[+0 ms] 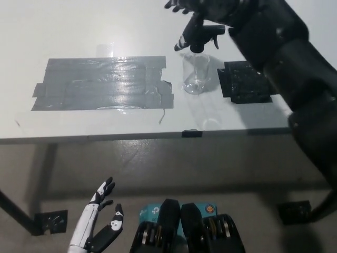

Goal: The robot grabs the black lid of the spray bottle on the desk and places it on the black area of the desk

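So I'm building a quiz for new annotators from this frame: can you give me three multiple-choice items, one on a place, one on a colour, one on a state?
1. Where is the black patch relative to the spray bottle?
A. on the picture-right side of it
B. on the picture-left side of it
C. under it

2. What colour is the bottle's lid?
A. white
B. black
C. grey

3. Where is the left hand?
A. on the grey tape area
B. holding the bottle
C. low, below the desk edge, holding nothing

Answers:
1 A: the patch lies beside the bottle, toward the right arm.
2 B: the trigger top is black on a clear body.
3 C: it rests at lower left, fingers apart, while the right hand is at the lid.
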